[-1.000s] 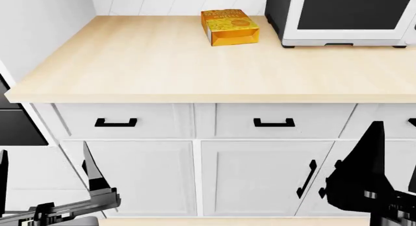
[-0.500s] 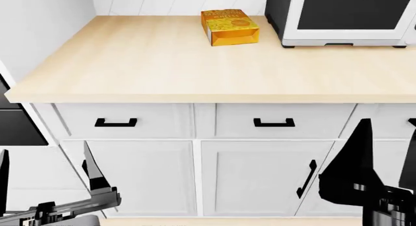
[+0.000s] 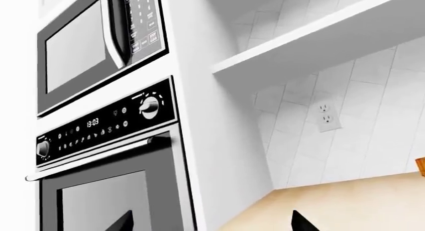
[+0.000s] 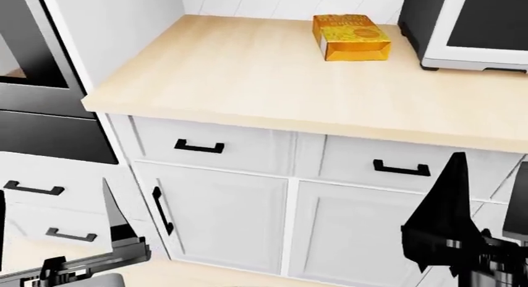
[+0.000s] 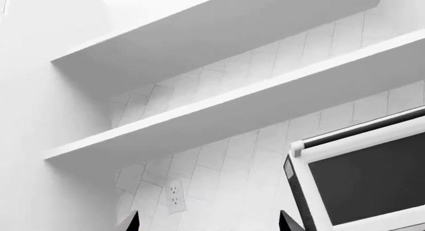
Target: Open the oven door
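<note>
Your fingers are spread and empty on both grippers: left gripper (image 4: 54, 237), right gripper (image 4: 486, 222) (both low before the white cabinets). You see the oven door (image 3: 113, 191) at far left, closed, its silver bar handle (image 3: 99, 159) untouched, well apart from either gripper.

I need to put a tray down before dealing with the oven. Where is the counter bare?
The wooden countertop is bare across its whole left and front stretch, from the white wall panel beside the oven door to the front edge. It is crowded only at the back right, where the yellow box lies close beside the countertop microwave.
</note>
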Robot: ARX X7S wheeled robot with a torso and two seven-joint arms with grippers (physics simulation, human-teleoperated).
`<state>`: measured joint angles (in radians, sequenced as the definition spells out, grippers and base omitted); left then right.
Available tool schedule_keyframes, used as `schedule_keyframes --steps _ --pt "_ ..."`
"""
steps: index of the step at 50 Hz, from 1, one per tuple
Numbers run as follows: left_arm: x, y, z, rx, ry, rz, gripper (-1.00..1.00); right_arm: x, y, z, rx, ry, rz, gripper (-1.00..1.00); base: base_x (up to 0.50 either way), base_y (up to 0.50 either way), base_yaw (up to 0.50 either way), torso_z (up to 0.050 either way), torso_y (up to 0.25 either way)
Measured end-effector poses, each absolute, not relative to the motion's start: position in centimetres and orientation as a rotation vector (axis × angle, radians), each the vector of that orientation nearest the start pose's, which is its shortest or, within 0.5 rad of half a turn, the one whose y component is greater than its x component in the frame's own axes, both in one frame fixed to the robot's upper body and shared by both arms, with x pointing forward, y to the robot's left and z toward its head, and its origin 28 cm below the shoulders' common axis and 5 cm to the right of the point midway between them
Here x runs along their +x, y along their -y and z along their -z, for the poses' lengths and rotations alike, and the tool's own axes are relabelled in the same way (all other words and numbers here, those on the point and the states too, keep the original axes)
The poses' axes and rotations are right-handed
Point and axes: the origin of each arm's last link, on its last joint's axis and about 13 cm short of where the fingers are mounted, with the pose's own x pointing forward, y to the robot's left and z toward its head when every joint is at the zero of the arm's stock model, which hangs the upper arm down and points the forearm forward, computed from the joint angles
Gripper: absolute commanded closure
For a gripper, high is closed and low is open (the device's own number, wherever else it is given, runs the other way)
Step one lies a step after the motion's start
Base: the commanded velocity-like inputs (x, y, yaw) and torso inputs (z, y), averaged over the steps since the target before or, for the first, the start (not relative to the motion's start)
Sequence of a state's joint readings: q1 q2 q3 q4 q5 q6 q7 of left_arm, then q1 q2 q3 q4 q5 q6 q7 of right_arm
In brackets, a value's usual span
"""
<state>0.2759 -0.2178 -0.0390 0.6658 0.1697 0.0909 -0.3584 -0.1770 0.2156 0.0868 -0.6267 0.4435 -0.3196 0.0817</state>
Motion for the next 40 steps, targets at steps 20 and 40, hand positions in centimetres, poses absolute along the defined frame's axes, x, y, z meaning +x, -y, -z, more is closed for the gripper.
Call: schedule_keyframes --steps 20,40 --pt "14.63 -24.19 -11.66 0.290 0.553 -0.302 -1.00 15.85 13.69 -13.90 0.252 0.754 -0.004 -1.00 0.00 0.00 0.50 0.000 0.000" --pt "14.64 -24.22 -11.69 0.291 0.554 -0.305 -1.00 15.81 13.66 -13.85 0.254 0.753 -0.009 -1.00 0.00 0.00 0.50 0.000 0.000"
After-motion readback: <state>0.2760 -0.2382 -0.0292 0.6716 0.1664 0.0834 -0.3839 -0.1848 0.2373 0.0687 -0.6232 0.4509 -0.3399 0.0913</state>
